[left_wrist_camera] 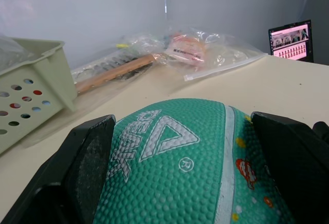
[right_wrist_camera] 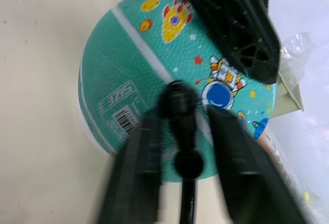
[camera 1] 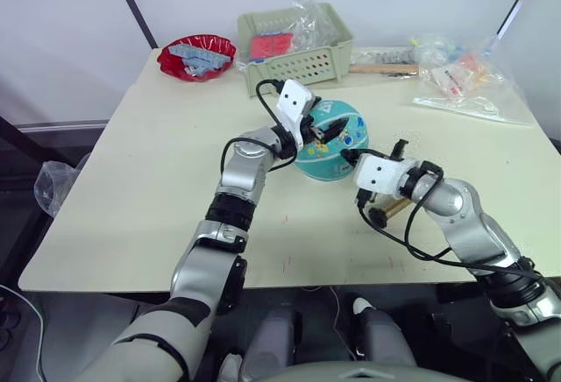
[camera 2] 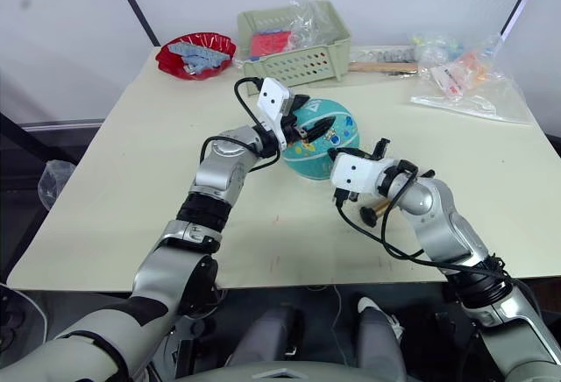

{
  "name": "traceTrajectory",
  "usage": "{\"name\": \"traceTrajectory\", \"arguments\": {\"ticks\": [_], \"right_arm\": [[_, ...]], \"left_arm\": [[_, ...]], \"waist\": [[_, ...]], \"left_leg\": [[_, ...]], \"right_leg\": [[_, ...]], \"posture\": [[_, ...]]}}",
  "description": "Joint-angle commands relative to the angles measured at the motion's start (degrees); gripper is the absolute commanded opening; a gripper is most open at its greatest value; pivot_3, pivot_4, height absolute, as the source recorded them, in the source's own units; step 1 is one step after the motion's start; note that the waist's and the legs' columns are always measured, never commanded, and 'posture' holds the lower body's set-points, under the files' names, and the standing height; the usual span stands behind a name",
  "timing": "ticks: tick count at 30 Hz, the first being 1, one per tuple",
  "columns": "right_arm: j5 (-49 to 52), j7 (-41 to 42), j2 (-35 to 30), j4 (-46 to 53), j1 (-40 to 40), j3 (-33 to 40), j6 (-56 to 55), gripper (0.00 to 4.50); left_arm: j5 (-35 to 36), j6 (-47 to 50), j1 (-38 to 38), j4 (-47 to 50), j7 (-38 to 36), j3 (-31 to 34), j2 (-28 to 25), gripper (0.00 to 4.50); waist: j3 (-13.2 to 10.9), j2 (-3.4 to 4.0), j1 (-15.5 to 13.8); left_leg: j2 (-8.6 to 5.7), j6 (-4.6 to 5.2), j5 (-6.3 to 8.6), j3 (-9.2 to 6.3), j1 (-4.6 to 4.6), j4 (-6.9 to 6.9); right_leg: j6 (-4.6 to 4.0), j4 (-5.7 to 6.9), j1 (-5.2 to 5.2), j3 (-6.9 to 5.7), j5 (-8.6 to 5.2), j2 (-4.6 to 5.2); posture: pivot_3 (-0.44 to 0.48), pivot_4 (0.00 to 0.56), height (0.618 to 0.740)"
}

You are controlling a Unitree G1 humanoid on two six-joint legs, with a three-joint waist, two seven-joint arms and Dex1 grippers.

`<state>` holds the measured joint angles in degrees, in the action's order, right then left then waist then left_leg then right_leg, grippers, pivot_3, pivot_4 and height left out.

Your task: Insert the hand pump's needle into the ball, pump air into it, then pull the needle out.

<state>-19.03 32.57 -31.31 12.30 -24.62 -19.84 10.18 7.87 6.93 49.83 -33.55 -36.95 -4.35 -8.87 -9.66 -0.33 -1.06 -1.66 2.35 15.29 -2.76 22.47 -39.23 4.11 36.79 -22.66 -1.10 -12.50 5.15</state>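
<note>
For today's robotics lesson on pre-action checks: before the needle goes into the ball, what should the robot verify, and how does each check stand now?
1. Ball held steady: ok, the left end effector has a finger on each side of it.
2. Needle fitting gripped: ok, it sits between the right end effector fingers.
3. Fitting aimed at ball: ok, it points at the surface near the barcode label.
4. Aligned with valve hole: cannot tell, no valve visible.
5. Hand pump secured: not ok, it lies loose under the right arm.

arms: silver-grey metal segments, black joint bands | wrists: white boxy camera housings | cables: looping black | left gripper (camera 1: 317, 128), right gripper (camera 1: 375, 151): ribbed black fingers
</note>
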Motion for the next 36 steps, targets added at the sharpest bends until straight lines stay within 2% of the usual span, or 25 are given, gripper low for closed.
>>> {"name": "traceTrajectory", "arguments": {"ticks": [1,10,13,19,36], "right_arm": [[-0.6,-0.5,0.0,1.0,-0.4,1.1,-2.3,0.09],[0.8,1.0,0.2,3.0,1.0,2.9,-2.1,0.09],[4.8,2.3,1.1,6.9,2.7,5.7,0.5,0.09],[6.0,4.4,-0.5,13.2,4.1,8.6,3.6,0.09],[8.5,7.2,-3.1,23.3,8.7,12.4,9.0,0.09]], "left_arm": [[-2.3,1.4,-1.4,-4.0,0.6,-2.0,1.0,4.5],[-4.2,-0.4,-1.9,-6.5,2.3,-2.7,2.4,4.5],[-6.5,-4.3,-2.8,-9.1,3.5,-3.9,2.7,4.5],[-9.5,-7.9,-3.8,-13.6,5.9,-5.1,3.1,4.5],[-9.9,-9.6,-3.1,-19.5,8.4,-5.6,3.5,4.5]], "waist": [[0.0,0.0,0.0],[0.0,-0.01,-0.2],[0.0,-0.03,-0.5],[0.0,-0.03,-1.6],[0.1,0.01,-3.1]], "left_leg": [[0.0,0.0,0.0,0.0,0.0,0.0],[-0.05,-0.01,-0.01,-0.09,0.0,0.0],[-0.07,-0.02,-0.01,-0.14,0.0,0.0],[-0.15,-0.02,-0.02,-0.26,0.05,-0.01],[-0.26,-0.02,-0.01,-0.78,0.36,0.0]], "right_leg": [[0.0,0.0,0.0,0.0,0.0,0.0],[0.0,-0.01,0.06,0.02,0.0,-0.02],[0.0,-0.03,0.09,0.02,0.0,-0.02],[0.01,-0.08,0.09,0.03,-0.01,-0.01],[0.04,-0.45,0.23,-0.51,-0.03,0.05]], "posture": [[0.0,0.15,0.74],[0.0,0.15,0.74],[0.0,0.15,0.74],[0.0,0.15,0.74],[0.0,0.15,0.74]]}}
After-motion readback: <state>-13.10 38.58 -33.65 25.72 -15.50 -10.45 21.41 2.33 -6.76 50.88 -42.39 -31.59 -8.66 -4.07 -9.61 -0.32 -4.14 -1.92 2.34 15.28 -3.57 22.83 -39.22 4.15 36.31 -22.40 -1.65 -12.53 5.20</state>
